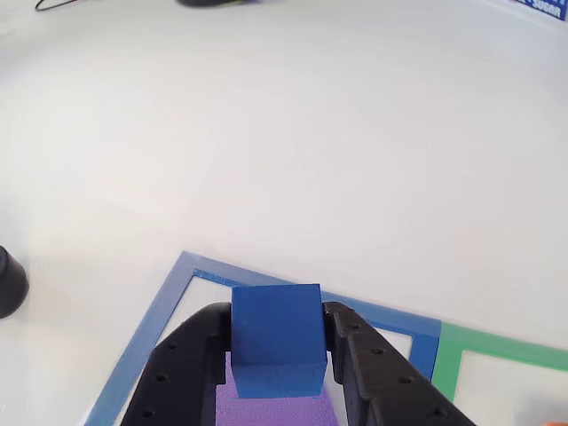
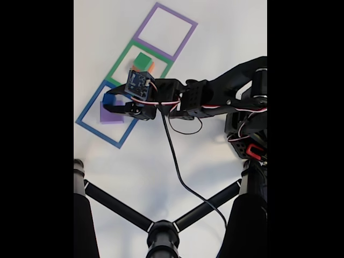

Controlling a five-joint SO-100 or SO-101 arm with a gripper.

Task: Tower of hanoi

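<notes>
White glossy tabletop [image 2: 161, 156], three taped square outlines in a row (blue [image 2: 88, 126], green [image 2: 119, 67], purple [image 2: 185, 24]), gripper [image 1: 277, 351] clamped on blue block [image 1: 276, 333] above purple block [image 2: 110, 116] inside blue outline, green block [image 2: 142, 61] on orange block [image 2: 150, 67] in green outline, black stand legs [image 2: 115, 207] below

purple block [image 1: 275, 410] cut off by the bottom edge, orange block [image 2: 149, 66] mostly hidden under green block [image 2: 142, 61], tool [image 2: 110, 106] fingertips too small to tell

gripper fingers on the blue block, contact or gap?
Touching. In the other view both black fingers press flush against the sides of the blue block, no gap on either side, above the purple block.
</notes>
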